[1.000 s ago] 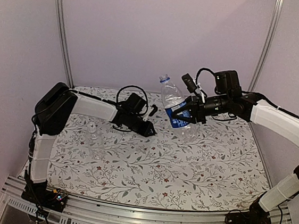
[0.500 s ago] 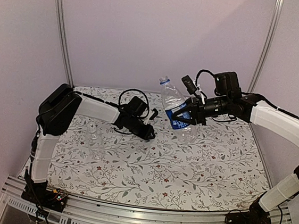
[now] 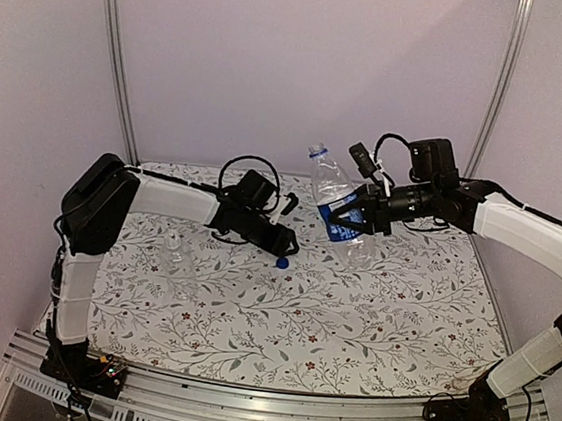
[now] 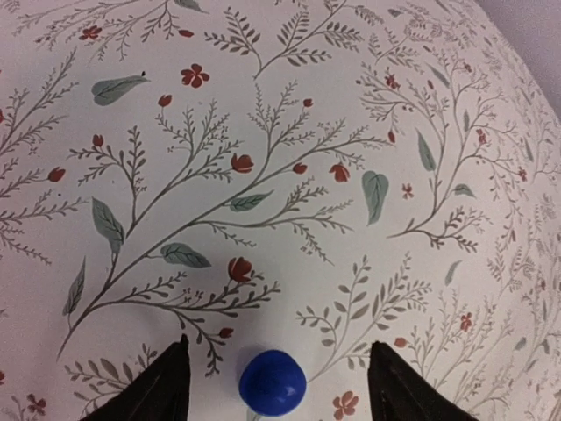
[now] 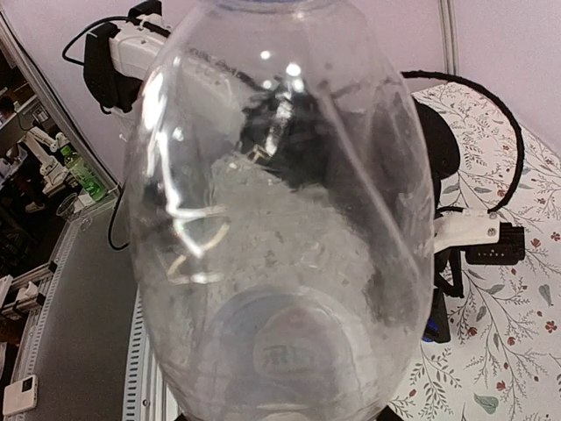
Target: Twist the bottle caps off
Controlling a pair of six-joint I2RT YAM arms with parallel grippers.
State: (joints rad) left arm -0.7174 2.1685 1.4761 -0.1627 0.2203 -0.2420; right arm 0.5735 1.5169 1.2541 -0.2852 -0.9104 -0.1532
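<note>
The blue cap [image 4: 273, 382] lies loose on the floral cloth, between the fingertips of my open left gripper [image 4: 280, 344] and touching neither. From above, that cap [image 3: 281, 263] sits just in front of the left gripper [image 3: 286, 243]. My right gripper [image 3: 353, 218] is shut on the label band of the taller bottle [image 3: 334, 204], held tilted above the table with its neck bare. That bottle [image 5: 280, 219] fills the right wrist view. The shorter clear bottle [image 3: 177, 254] stands upright at the left; I cannot make out its pale cap.
Two metal frame posts [image 3: 117, 53] rise at the back corners before a plain wall. A slotted aluminium rail [image 3: 260, 409] runs along the near edge between the arm bases. Black cables loop over the left wrist [image 3: 250, 172].
My left gripper has opened and let the blue cap drop onto the cloth below it. The right gripper has shifted the bottle slightly to the right.
</note>
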